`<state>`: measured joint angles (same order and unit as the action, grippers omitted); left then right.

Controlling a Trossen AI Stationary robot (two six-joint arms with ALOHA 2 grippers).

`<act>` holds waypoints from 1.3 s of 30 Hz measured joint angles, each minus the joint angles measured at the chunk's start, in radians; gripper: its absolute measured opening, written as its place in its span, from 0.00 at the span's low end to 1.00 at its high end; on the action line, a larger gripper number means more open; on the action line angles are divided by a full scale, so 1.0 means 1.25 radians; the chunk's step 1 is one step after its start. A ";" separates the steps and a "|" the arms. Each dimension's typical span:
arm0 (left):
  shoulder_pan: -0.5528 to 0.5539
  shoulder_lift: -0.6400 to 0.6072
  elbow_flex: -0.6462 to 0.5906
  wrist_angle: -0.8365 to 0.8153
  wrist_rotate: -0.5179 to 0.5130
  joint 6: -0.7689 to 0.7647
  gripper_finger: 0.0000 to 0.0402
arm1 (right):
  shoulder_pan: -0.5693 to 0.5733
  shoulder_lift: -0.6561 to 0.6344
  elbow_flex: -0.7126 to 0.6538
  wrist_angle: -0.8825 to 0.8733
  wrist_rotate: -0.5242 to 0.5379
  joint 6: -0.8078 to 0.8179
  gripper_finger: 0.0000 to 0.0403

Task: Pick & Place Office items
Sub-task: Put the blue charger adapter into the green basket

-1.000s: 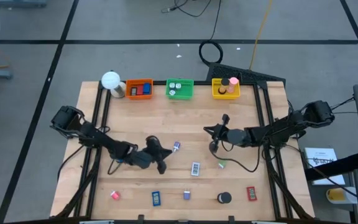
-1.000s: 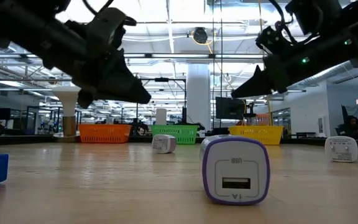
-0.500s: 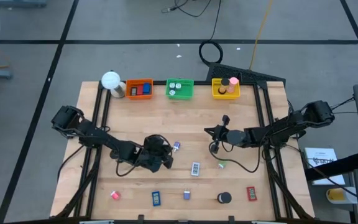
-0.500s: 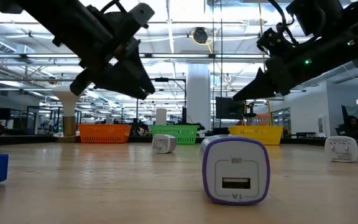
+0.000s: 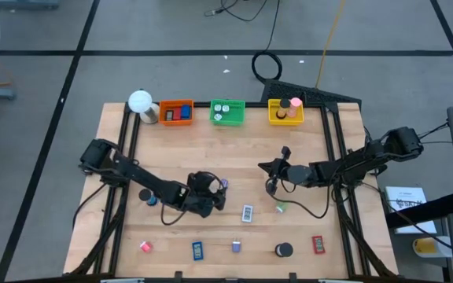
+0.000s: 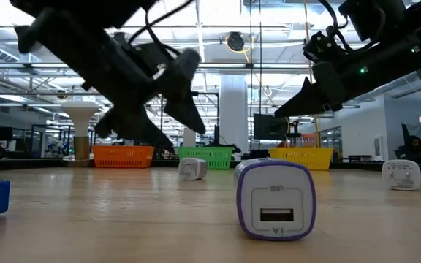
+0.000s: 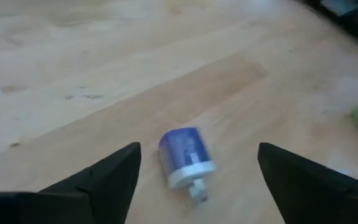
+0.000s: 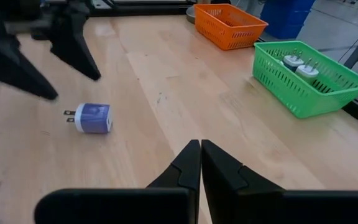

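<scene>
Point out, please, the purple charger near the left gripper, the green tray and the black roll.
purple charger (image 7: 186, 155): left wrist view, on its purple body.
green tray (image 8: 306, 84): right wrist view, on its near mesh wall.
black roll (image 5: 283, 250): high view, on its round top.

The only writing I can make out is on the purple-and-white charger cube standing nearest in the low view. Just above its USB slot there is a small word, seemingly "USB" but printed upside down, and just below the slot sits a mark that looks like "1A", also inverted. Nothing else on the table carries legible text.
</scene>
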<state>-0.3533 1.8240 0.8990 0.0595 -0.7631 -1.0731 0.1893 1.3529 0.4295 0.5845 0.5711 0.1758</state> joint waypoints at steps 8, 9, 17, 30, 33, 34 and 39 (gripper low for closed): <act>0.010 0.109 0.088 -0.028 -0.024 0.013 0.76 | 0.023 0.000 -0.007 0.018 0.002 0.020 0.01; 0.011 0.119 0.099 -0.047 -0.024 0.011 0.74 | 0.029 0.000 -0.006 0.023 0.002 0.020 0.01; 0.009 0.156 0.163 -0.189 -0.011 -0.068 0.59 | 0.061 0.000 -0.006 0.052 0.003 0.017 0.01; -0.005 0.156 0.164 -0.169 0.054 0.072 0.41 | 0.092 0.000 -0.006 0.080 0.004 0.017 0.01; -0.002 0.156 0.164 -0.171 0.053 0.095 0.42 | 0.100 0.000 -0.006 0.087 0.004 0.018 0.01; -0.001 0.156 0.164 -0.171 0.051 0.103 0.44 | 0.103 0.000 -0.006 0.091 0.004 0.018 0.01; 0.005 0.156 0.164 -0.169 0.028 0.160 0.55 | 0.117 0.000 -0.006 0.102 0.004 0.018 0.01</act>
<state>-0.3469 2.0186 1.1042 -0.1520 -0.7275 -0.8727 0.3361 1.3529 0.4217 0.7116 0.5762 0.1978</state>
